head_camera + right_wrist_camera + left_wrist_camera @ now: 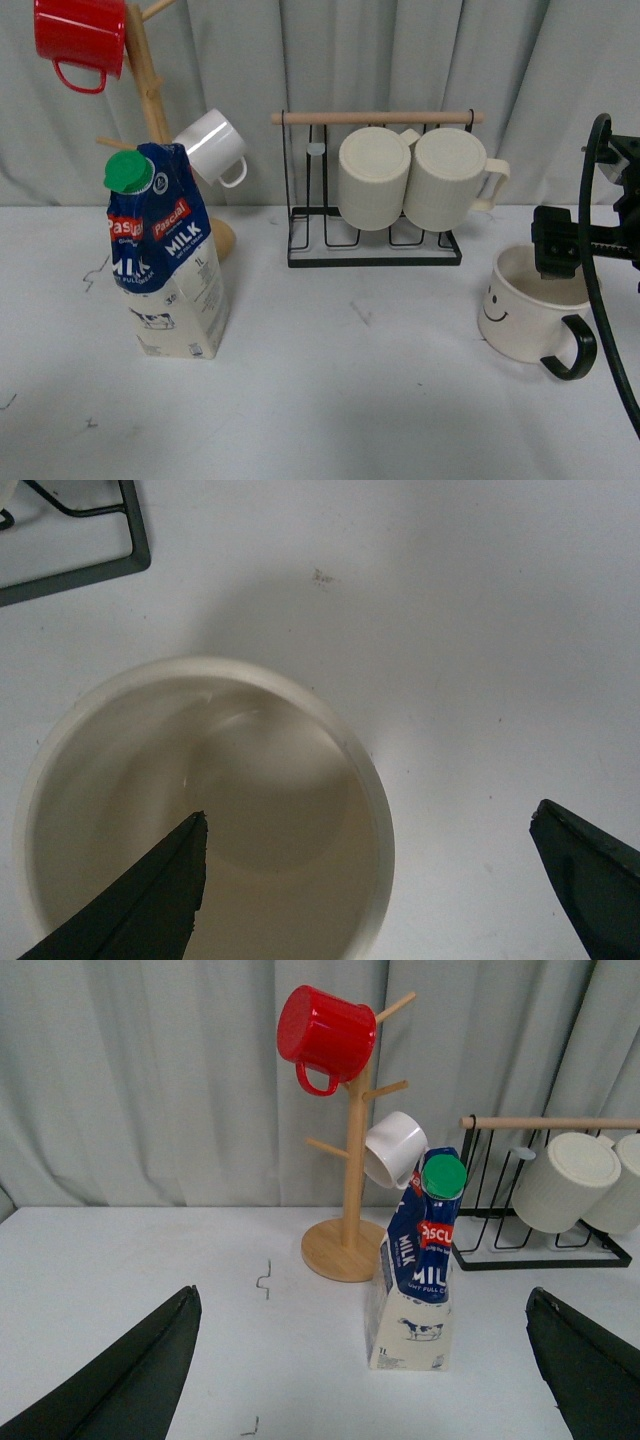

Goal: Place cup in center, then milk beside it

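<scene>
The cream cup (525, 310) with a smiley face and a black handle stands upright at the right of the table. My right gripper (560, 245) is open just above it. In the right wrist view one finger (150, 900) hangs over the cup's inside (200, 810) and the other finger (590, 875) is outside the rim, so the rim lies between them. The milk carton (165, 255) stands upright at the left. It shows ahead of my open, empty left gripper (365, 1360) in the left wrist view (415, 1265).
A wooden mug tree (150, 90) with a red mug (80, 40) and a small white mug (213, 147) stands behind the milk. A black wire rack (375, 240) holds two ribbed cream mugs (375, 175) at the back centre.
</scene>
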You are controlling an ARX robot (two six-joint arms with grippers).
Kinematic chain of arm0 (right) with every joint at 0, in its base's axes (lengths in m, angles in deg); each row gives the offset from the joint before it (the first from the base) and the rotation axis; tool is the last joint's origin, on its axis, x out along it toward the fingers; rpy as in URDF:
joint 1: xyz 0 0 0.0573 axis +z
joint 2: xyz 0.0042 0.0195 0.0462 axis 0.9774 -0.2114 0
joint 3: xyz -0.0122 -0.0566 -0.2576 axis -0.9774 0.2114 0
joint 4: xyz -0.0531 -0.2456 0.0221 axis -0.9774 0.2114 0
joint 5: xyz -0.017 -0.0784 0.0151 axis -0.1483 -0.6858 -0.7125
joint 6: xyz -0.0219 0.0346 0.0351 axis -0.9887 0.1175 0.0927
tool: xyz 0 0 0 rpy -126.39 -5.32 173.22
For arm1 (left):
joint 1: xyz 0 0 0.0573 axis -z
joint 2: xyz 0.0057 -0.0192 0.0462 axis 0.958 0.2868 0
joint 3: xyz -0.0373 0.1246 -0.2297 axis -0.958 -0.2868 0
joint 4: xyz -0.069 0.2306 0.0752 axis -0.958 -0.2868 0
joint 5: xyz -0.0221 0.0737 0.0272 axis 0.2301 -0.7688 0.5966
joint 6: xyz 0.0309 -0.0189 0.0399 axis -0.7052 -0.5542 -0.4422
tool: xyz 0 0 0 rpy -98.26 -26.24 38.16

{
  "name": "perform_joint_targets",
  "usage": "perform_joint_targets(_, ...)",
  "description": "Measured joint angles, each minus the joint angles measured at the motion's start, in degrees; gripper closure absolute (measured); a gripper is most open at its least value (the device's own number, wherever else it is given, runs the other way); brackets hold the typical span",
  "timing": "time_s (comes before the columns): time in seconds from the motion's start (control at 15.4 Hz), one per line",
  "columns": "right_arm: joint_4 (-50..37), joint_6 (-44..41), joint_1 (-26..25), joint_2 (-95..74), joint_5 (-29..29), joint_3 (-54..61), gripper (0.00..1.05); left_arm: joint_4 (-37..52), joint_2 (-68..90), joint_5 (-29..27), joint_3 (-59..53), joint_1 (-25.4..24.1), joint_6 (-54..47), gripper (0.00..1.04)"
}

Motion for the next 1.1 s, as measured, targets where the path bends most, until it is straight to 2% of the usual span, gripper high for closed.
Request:
perform_joint_targets(0.06,0.1,0.2,0.0,-1.4,-0.1,-1.3,0.12,0.0,0.0,0.0,0.0,0.0,0.0,0.07)
perform_joint_targets(0.19,1.5,1.2,0.2,-4.3,0.2,-3.7,0.41,0.0,0.0,0.0,0.0,0.0,0.0,0.07)
perform_joint_targets(0.39,2.7,2.2,0.8,-6.1,0.3,-5.4,0.74,0.0,0.0,0.0,0.0,0.0,0.0,0.07)
perform_joint_targets(0.45,2.7,2.4,0.8,-6.3,0.2,-5.7,0.89,0.0,0.0,0.0,0.0,0.0,0.0,0.07)
perform_joint_targets(0.52,3.1,2.7,0.8,-6.3,0.3,-5.7,0.98,0.0,0.0,0.0,0.0,0.0,0.0,0.07)
perform_joint_targets(0.58,3.0,3.2,0.8,-6.2,0.9,-5.8,1.02,0.0,0.0,0.0,0.0,0.0,0.0,0.07)
perform_joint_targets(0.78,2.6,5.7,1.6,-2.7,3.7,-2.5,1.02,0.0,0.0,0.0,0.0,0.0,0.0,0.07)
perform_joint_targets(1.1,0.7,15.7,7.6,4.3,5.0,0.5,1.02,0.0,0.0,0.0,0.0,0.0,0.0,0.07)
